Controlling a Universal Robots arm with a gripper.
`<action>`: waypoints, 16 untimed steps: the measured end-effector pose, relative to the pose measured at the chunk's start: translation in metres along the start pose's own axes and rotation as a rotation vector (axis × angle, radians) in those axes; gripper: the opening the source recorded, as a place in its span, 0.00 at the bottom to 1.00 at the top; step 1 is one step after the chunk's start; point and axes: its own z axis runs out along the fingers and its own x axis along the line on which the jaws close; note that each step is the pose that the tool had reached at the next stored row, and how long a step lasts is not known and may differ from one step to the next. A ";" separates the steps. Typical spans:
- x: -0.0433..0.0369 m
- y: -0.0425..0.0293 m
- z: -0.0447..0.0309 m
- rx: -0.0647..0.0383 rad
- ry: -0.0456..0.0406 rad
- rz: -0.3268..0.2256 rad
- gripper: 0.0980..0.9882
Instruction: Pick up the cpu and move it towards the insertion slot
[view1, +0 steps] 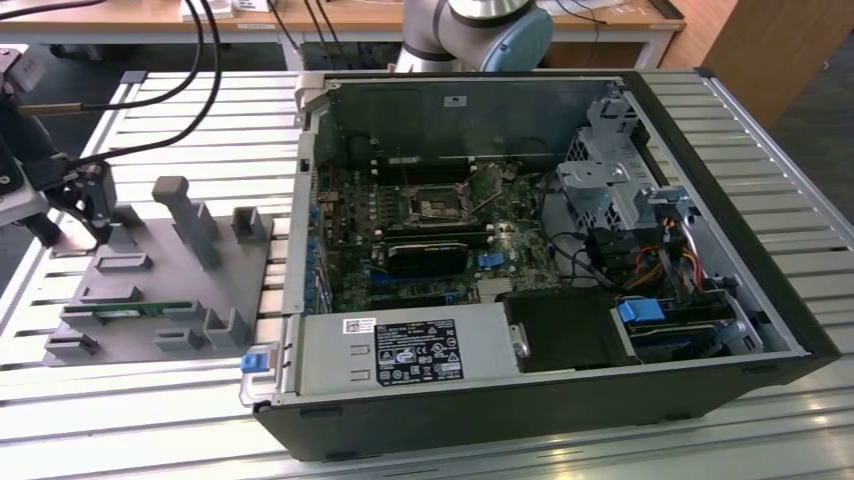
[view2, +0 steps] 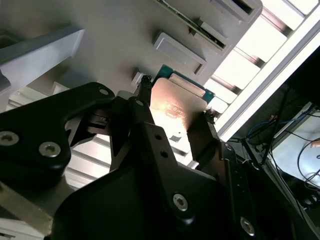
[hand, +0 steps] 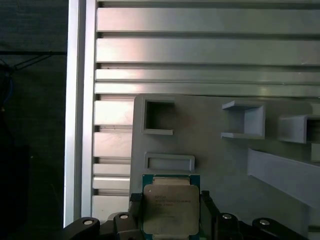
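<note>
The cpu (hand: 170, 207), a flat square chip with a silvery top and green rim, sits between my gripper's (hand: 170, 216) black fingers (hand: 207, 212), which are shut on its two opposite edges. In the second wrist view the cpu (view2: 177, 107) shines between the two fingertips (view2: 145, 86), over the grey plastic fixture (view2: 100, 55). In the exterior view my gripper (view1: 74, 222) hangs at the fixture's (view1: 160, 290) left end. The insertion slot (view1: 434, 207), a square socket with a metal frame and dark centre, lies on the motherboard inside the open computer case (view1: 534, 250), well to the exterior view's right of my gripper.
The grey fixture carries upright posts (view1: 187, 220) and rectangular recesses (hand: 159, 117), and a thin green memory stick (view1: 127, 312) lies near its front. It rests on a slatted aluminium table (view1: 174, 110). Cables (view1: 200, 60) hang over the back left. The arm's base (view1: 481, 35) stands behind the case.
</note>
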 end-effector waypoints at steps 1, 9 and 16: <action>0.0000 0.0000 -0.0007 0.000 0.0000 0.000 0.50; 0.0001 0.0004 -0.0076 0.000 0.0000 0.000 0.50; 0.0002 0.0008 -0.0145 0.000 0.0001 0.000 0.50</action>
